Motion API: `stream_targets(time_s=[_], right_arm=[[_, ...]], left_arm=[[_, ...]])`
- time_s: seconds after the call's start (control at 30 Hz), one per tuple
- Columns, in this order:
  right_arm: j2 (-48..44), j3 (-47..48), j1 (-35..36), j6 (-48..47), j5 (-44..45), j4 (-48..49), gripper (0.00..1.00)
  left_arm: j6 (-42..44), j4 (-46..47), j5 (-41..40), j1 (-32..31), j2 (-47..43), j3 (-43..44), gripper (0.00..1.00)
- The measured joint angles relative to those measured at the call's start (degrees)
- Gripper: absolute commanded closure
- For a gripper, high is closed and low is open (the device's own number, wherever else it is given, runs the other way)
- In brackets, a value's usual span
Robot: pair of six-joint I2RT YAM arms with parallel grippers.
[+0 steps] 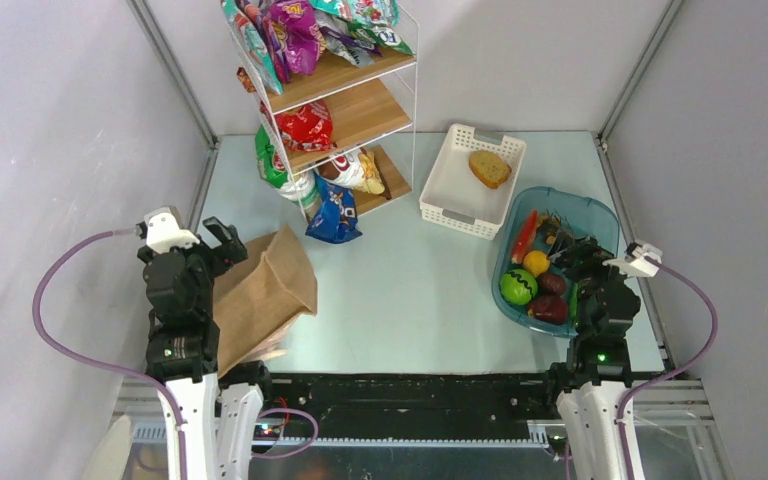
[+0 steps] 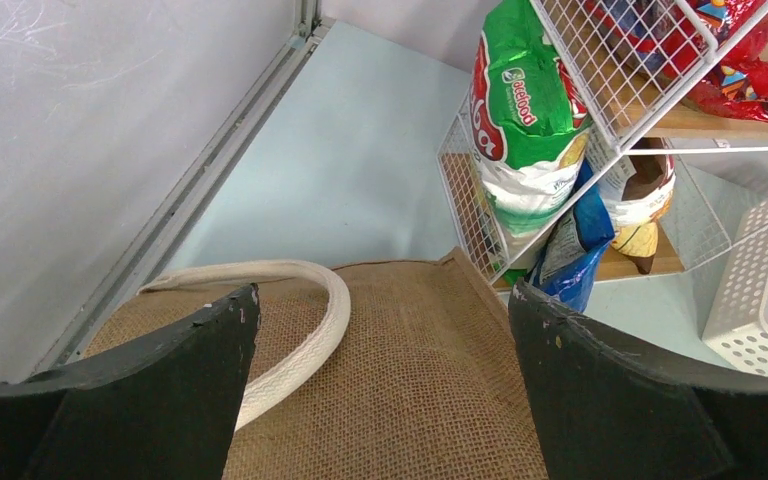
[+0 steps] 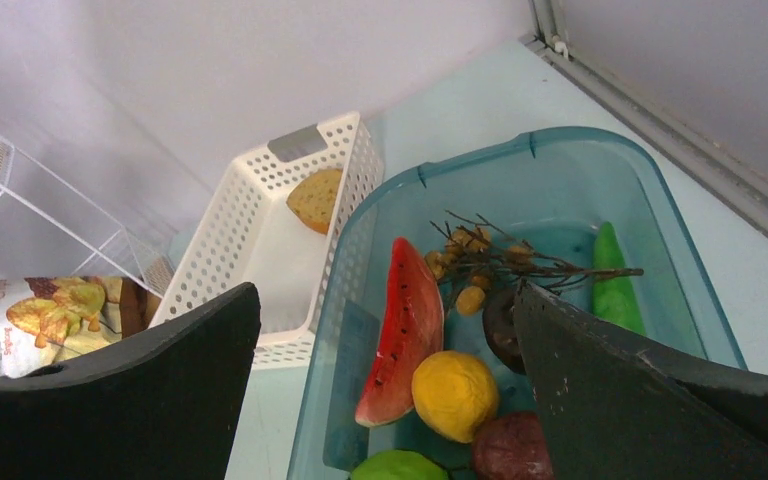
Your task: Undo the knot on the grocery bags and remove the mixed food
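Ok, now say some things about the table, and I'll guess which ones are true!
1. The bread slice lies in the white basket. True.
2. The left gripper is squeezing the brown bag. False: its jaws stand open over the bag.
3. The blue tub is empty. False: it holds fruit, like a watermelon slice.
4. The right gripper is open. True.
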Motion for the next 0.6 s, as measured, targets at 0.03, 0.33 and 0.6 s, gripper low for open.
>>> stream_targets(time_s=[0.03,0.33,0.6], right_arm=[[-0.02,0.00,-0.02,0.00,-0.31,-0.39,0.00],[-0.17,0.00,-0.09,0.59,-0.13,-2.78,0.00],[1.49,0.00,-0.13,0.46,-2.14,-2.78,0.00]], left_arm=[[-0.02,0.00,-0.20,0.00,0.04,0.00,0.02],[0.00,0.02,-1.40,0.09,0.28,0.00,0.02],[-1.70,0.28,-2.78,10.69,5.01,0.00,0.02]])
